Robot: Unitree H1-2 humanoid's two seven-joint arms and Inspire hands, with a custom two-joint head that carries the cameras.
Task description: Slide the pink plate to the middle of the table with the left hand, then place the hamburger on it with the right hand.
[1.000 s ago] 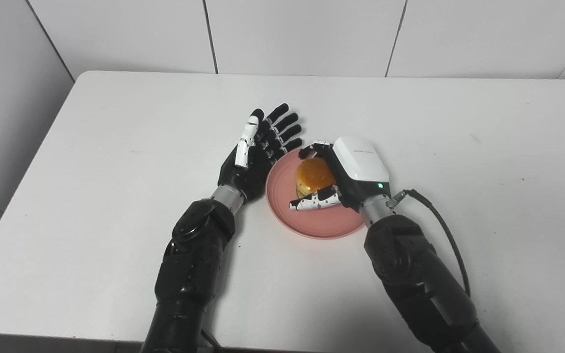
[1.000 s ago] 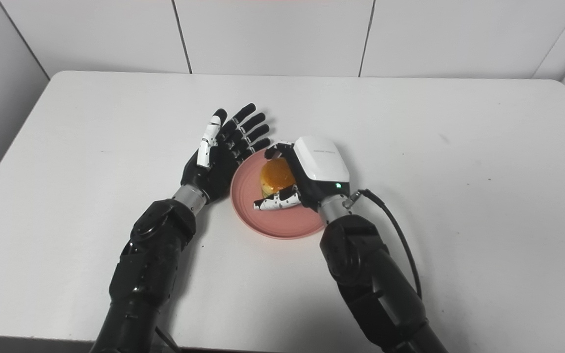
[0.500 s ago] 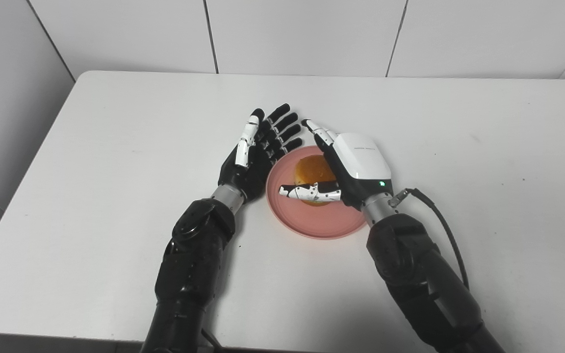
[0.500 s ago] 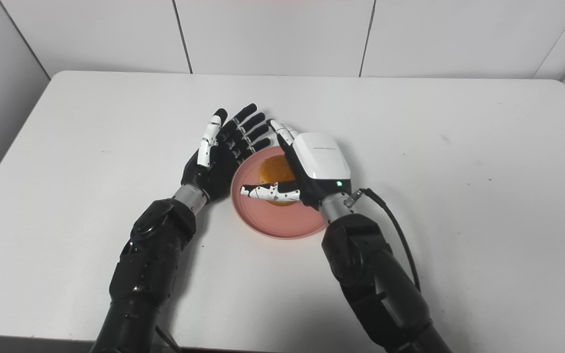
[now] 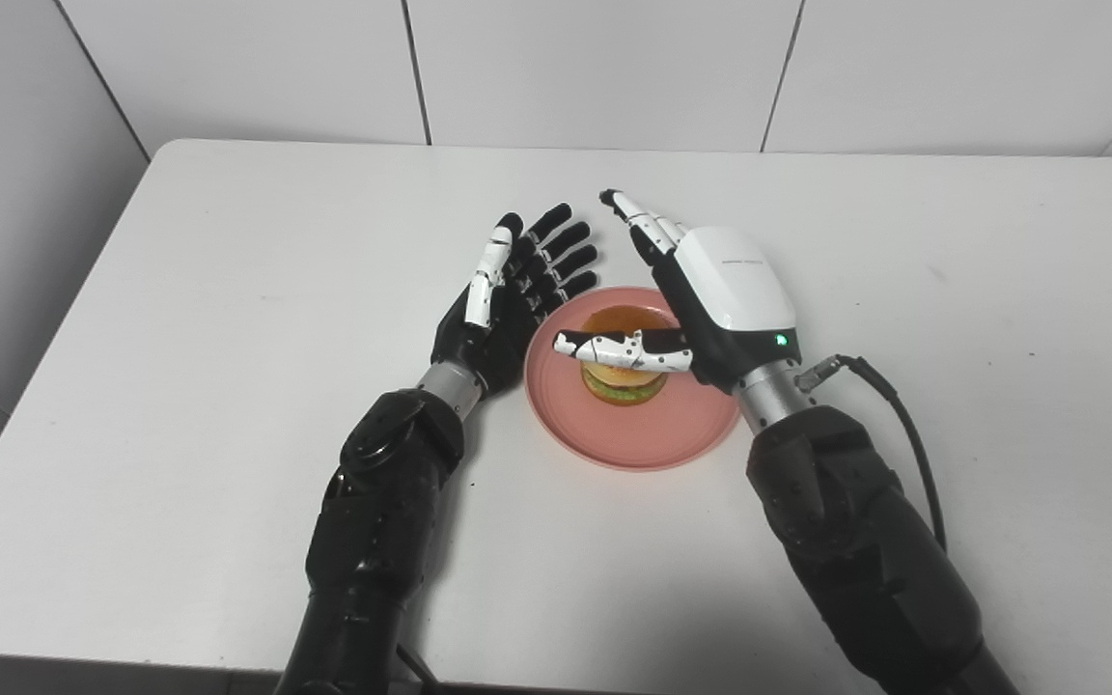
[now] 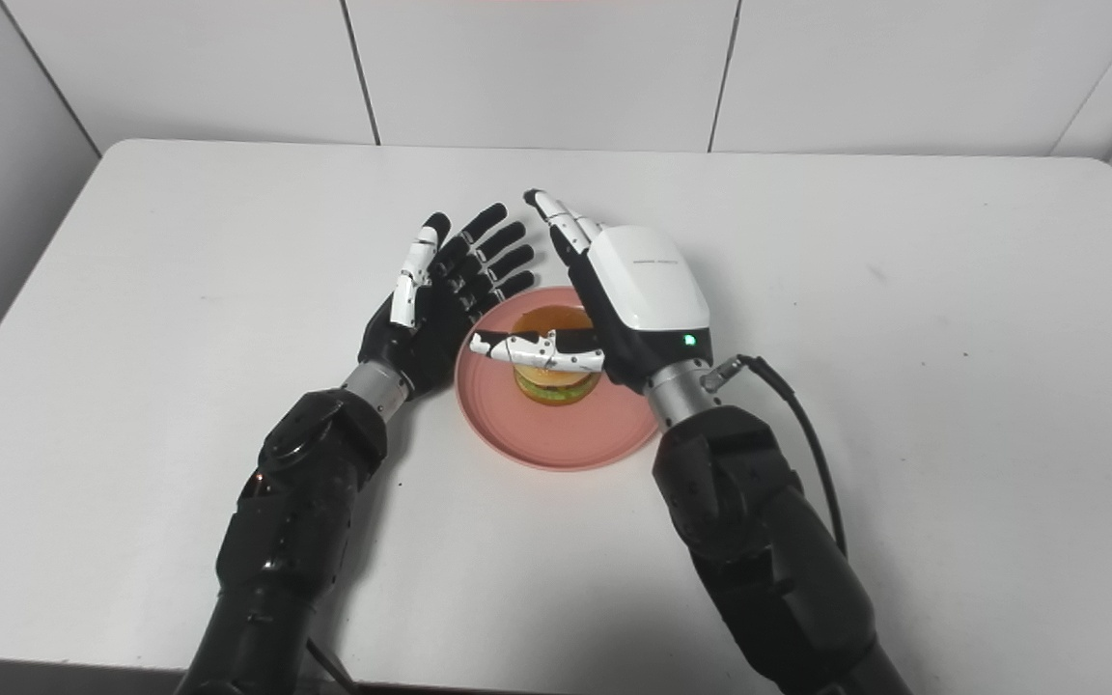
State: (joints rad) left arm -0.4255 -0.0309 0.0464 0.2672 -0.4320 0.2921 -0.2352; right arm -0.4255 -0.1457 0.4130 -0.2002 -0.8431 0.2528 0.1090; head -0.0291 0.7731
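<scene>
White table [image 5: 228, 405] under me, and near its middle the pink plate [image 5: 657, 436] now carries the hamburger [image 5: 622, 378], released. My right hand [image 5: 710, 299] has just spread its fingers and lifted clear above it. At the plate's ten o'clock my left hand [image 5: 508, 299] waits, fingers apart, empty; task looks done.

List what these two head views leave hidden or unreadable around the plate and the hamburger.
- Far right part of the pink plate: both views, behind the right robot hand.
- Middle band of the hamburger: both views, crossed by the right hand's thumb.
- Plate rim at the left robot hand: contact or gap cannot be told.
- Lettering on the right hand's white cover: too small.
</scene>
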